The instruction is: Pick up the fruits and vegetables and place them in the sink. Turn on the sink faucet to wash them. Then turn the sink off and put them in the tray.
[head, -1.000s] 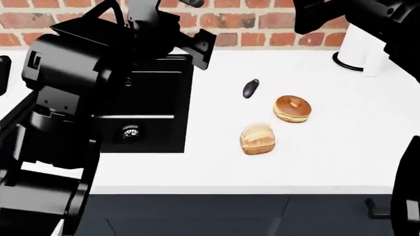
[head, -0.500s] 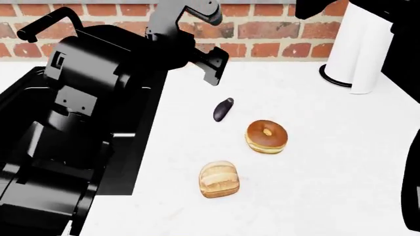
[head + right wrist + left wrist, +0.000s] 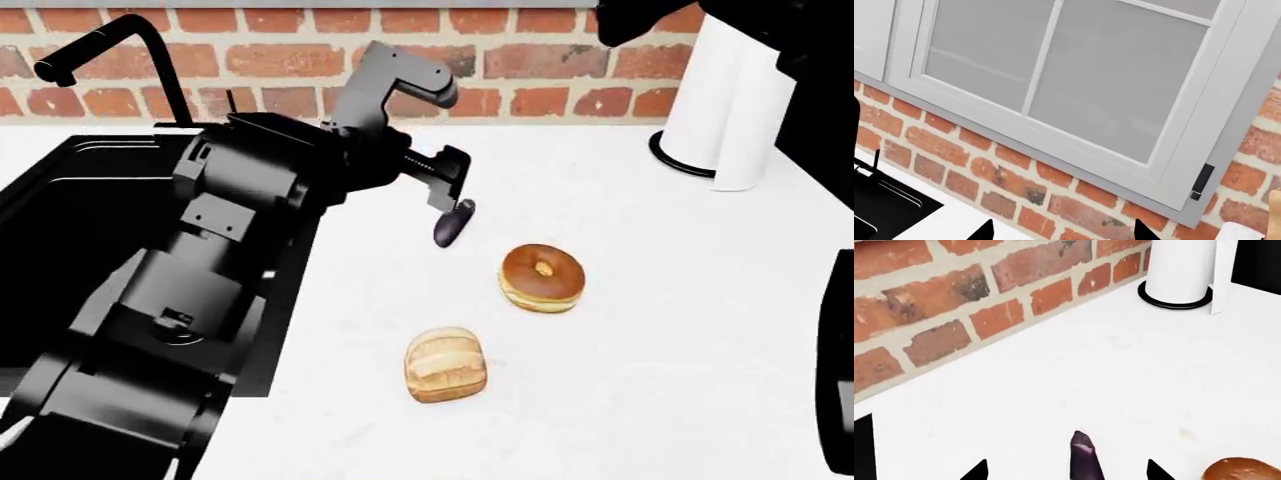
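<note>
Nearest us on the white counter point(image 3: 641, 330) sits the tan bread roll point(image 3: 446, 365), and just past it the sliced bagel point(image 3: 542, 277) — neither belongs in this wash. Beyond the bagel, on its sink side, lies the eggplant point(image 3: 453, 224), flat on the counter. Right over it, the left gripper point(image 3: 451, 190) hangs with its jaws spread wide and nothing between them; the wrist view shows the eggplant point(image 3: 1085, 460) lined up in the gap between the fingertips point(image 3: 978, 471), apparently not gripped yet. The right gripper point(image 3: 1062, 231) is high up, spread and empty. To the left, the sink point(image 3: 80, 215) and faucet point(image 3: 114, 50). No orange-red fruit or tray in view. I'd say it's early: eggplant unplaced, washing and traying all ahead.
</note>
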`<state>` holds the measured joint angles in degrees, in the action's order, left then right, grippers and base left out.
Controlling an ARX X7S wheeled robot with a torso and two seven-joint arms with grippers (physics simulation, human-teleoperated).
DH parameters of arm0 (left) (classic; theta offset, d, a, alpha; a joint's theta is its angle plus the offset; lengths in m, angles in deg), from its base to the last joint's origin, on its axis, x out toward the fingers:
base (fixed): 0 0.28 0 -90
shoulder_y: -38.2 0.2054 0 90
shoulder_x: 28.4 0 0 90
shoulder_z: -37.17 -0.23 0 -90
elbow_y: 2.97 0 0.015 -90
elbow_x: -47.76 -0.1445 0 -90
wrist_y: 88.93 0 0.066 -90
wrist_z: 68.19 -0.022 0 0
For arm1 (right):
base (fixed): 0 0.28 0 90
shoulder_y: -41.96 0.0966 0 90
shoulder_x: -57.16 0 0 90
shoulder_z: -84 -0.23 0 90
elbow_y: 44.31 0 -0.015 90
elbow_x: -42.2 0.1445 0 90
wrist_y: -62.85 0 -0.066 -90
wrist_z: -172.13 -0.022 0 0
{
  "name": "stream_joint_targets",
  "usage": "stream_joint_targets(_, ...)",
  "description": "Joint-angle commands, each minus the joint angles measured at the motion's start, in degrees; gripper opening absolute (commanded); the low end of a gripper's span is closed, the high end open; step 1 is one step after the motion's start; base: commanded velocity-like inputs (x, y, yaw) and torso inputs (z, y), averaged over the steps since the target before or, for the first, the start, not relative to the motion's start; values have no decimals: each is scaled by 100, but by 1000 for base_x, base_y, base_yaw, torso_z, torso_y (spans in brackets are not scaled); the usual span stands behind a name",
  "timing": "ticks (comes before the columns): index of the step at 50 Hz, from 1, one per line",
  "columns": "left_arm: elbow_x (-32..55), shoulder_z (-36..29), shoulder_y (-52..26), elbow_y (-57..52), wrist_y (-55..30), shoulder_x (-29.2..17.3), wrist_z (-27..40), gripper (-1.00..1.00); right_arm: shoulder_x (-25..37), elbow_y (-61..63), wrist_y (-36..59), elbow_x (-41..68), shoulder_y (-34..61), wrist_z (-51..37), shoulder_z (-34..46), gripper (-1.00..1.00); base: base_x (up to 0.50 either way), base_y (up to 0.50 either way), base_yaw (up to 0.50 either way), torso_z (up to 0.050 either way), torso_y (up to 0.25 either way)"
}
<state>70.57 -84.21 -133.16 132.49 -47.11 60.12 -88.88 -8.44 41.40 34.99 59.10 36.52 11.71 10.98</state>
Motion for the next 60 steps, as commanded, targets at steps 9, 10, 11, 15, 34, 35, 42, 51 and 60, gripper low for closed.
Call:
stream_joint_targets(9, 3049, -2837, -478, 1704, 1574, 145, 553, 100, 2, 29, -135, -16, -259, -69, 60, 100, 0, 0, 0, 0, 0)
stream_joint_targets(10, 3209, -3000, -490, 1766, 1647, 146, 567, 100, 6, 33, -140, -13, -271, -70, 57, 100, 0, 0, 0, 0, 0)
stream_joint_targets(11, 3351, -3163, -492, 1827, 1732, 146, 574, 100, 9, 38, -142, -11, -288, -73, 57, 100, 0, 0, 0, 0, 0)
stream_joint_targets(15, 3873, -3795, -492, 2007, 2017, 147, 564, 100, -1, 53, -146, -4, -319, -90, 53, 100, 0, 0, 0, 0, -153)
stream_joint_targets(34, 5482, -5440, -316, 1985, 2427, 148, 887, 100, -41, -21, -276, 32, -421, -79, 69, 100, 0, 0, 0, 0, -30)
stream_joint_targets(35, 5504, -5491, -307, 1965, 2461, 148, 861, 100, -39, -22, -281, 33, -428, -81, 66, 100, 0, 0, 0, 0, 0)
stream_joint_targets(42, 5587, -5673, -219, 1937, 2510, 148, 838, 100, -21, -19, -335, 42, -523, -86, 60, 100, 0, 0, 0, 0, -226)
stream_joint_targets(51, 5252, -5698, -251, 2012, 2931, 147, 712, -100, 24, 96, -299, 68, -605, -129, 13, 100, 0, 0, 0, 0, 0)
stream_joint_targets(60, 5309, -5455, -713, 1873, 3201, -240, 829, -100, 95, 437, -107, 171, -755, -244, -191, 100, 0, 0, 0, -19, 235)
